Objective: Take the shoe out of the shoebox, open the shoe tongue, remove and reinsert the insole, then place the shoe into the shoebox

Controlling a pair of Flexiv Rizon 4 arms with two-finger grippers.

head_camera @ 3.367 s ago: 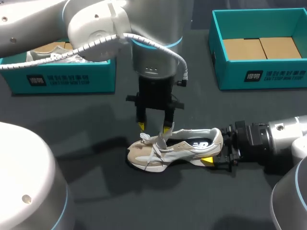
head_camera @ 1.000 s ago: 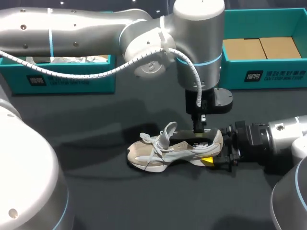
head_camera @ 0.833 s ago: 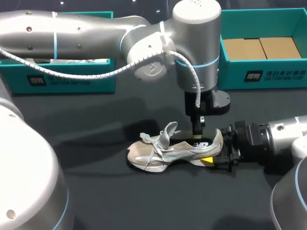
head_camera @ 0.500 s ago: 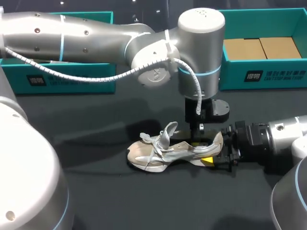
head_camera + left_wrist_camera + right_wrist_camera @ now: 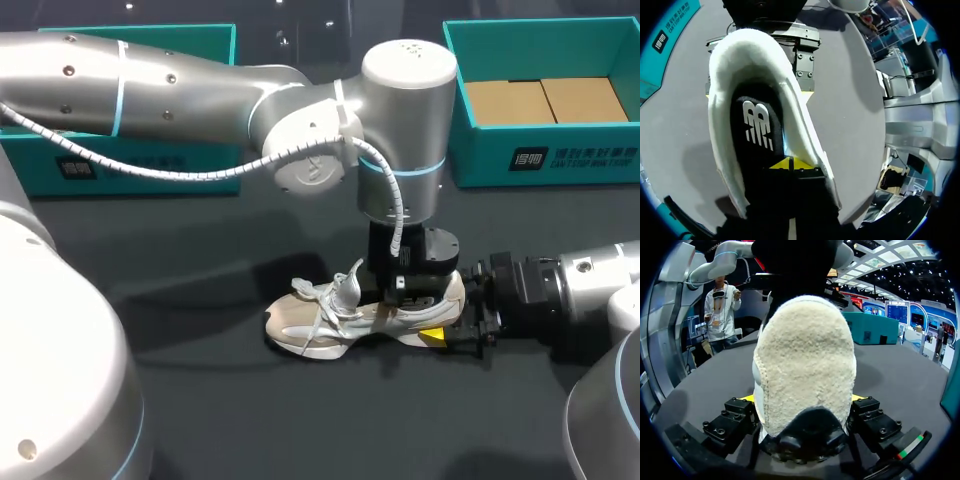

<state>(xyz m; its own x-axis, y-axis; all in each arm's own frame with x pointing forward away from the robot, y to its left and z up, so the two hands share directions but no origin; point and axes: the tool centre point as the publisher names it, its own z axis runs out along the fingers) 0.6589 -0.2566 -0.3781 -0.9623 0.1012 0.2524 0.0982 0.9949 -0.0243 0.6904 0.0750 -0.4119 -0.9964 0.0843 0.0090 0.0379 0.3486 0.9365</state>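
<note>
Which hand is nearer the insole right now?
Left. The left hand is down inside the sneaker's opening, with the black insole just ahead of it. The right hand is outside, clamped on the sneaker's heel from behind.

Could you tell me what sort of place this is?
Probably a robot workbench for shoe-handling practice: a dark table carries the teal left shoebox and right shoebox, and a shoe lies in front, held at its heel by the right gripper.
</note>
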